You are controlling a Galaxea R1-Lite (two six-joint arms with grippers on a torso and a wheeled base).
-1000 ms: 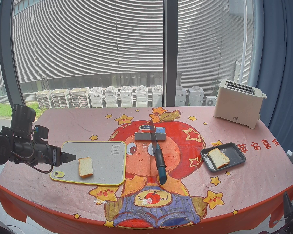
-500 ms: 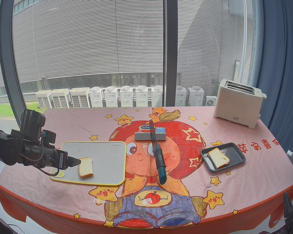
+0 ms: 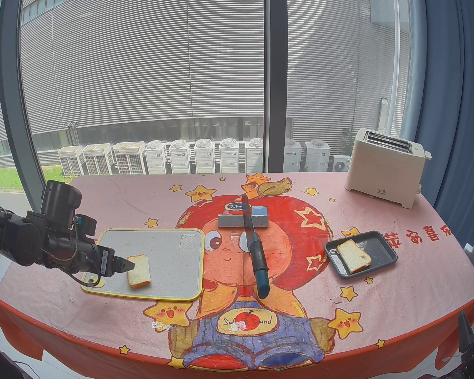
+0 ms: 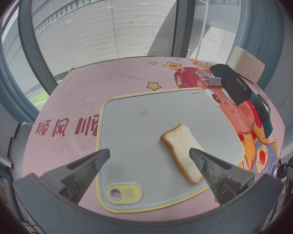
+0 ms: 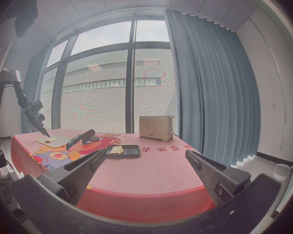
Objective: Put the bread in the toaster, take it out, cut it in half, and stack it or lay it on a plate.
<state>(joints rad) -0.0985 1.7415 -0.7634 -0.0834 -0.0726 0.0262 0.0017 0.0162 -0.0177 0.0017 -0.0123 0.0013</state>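
Left gripper (image 3: 125, 265) at the bread slice (image 3: 138, 270) on the cutting board (image 3: 171, 261), jaws spread.
One jaw tip is right at the slice's edge, can't tell if it's touching. The slice lies flat. Second slice (image 3: 353, 255) sits in the dark tray (image 3: 383, 249), toaster (image 3: 386, 167) behind it at the far right of the counter (image 3: 405, 296). Knife (image 3: 256, 251) is propped on its rest (image 3: 229, 220) mid-counter. Right gripper (image 5: 146, 161) is off the counter's edge, jaws spread.
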